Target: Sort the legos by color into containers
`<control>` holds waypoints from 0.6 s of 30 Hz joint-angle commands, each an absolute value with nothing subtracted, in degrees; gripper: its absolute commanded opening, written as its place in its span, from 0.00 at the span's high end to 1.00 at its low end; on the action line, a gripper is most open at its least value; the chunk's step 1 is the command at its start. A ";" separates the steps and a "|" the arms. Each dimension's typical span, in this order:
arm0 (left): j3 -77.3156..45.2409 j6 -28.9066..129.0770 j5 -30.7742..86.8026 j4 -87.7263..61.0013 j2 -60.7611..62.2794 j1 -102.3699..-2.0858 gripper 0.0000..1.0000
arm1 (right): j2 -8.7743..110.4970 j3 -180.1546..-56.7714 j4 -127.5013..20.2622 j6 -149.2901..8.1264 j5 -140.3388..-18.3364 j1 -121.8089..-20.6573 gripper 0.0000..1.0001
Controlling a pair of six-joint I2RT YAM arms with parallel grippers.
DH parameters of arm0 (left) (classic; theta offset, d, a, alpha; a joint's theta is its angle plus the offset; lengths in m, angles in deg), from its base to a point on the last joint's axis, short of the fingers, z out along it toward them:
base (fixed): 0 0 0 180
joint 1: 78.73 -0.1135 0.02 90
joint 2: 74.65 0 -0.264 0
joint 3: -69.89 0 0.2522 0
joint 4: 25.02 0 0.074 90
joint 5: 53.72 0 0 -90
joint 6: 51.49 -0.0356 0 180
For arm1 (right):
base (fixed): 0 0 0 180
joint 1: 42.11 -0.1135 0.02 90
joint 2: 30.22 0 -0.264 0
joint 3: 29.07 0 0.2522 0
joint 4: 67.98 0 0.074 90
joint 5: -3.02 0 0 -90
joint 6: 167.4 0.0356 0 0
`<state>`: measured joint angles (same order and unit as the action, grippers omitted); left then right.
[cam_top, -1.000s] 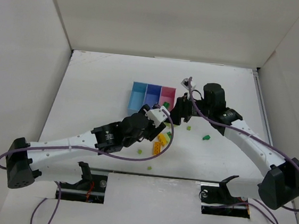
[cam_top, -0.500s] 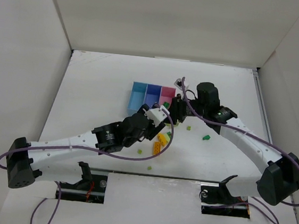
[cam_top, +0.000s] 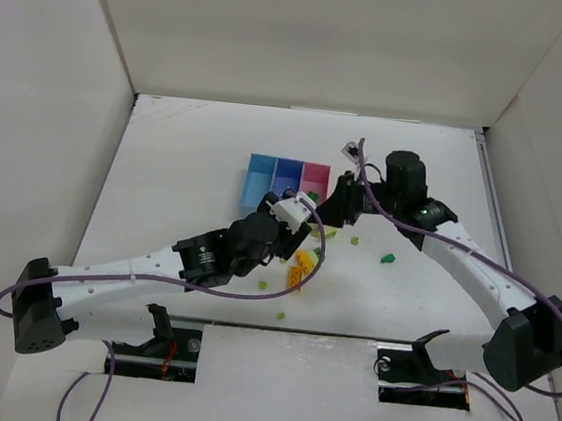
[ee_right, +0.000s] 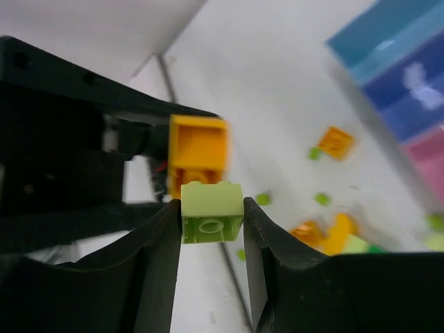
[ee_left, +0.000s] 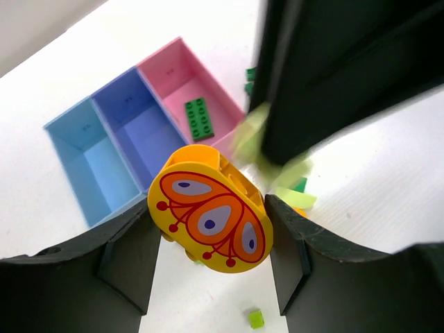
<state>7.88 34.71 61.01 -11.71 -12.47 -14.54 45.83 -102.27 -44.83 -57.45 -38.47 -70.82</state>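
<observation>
My left gripper (ee_left: 211,232) is shut on the round yellow-red lego (ee_left: 208,215) and holds it above the table, just in front of the tray; it also shows in the top view (cam_top: 300,223). The containers are light blue (ee_left: 83,149), periwinkle (ee_left: 142,121) and pink (ee_left: 173,76) bins. A dark green lego (ee_left: 200,118) lies in the pink bin. My right gripper (ee_right: 211,218) is shut on a lime green lego (ee_right: 211,211). It hovers beside the pink bin (cam_top: 315,174), close to the left gripper.
Loose legos lie on the table near the grippers: yellow-orange ones (cam_top: 304,263), lime bits (cam_top: 263,285) (cam_top: 281,316) (cam_top: 355,241) and a dark green one (cam_top: 389,257). The right arm (ee_left: 333,69) crosses close in front of the left gripper. White walls enclose the table.
The right gripper swung a little left, then back right, and closed on the lime lego. The left gripper edged slightly toward the tray with the round piece.
</observation>
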 commanded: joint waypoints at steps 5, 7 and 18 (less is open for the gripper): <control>9.02 40.61 67.48 -13.19 -16.11 -15.53 0.95 | 38.34 -100.58 -40.68 -63.33 -41.19 -54.79 1.00; 9.02 42.02 66.95 -11.96 -16.11 -16.59 0.95 | 37.19 -100.05 -40.15 -63.33 -41.19 -52.23 1.00; 5.51 57.91 65.04 -4.50 -16.11 -33.00 0.91 | 46.05 -107.86 -37.25 -69.31 -69.39 -64.33 1.00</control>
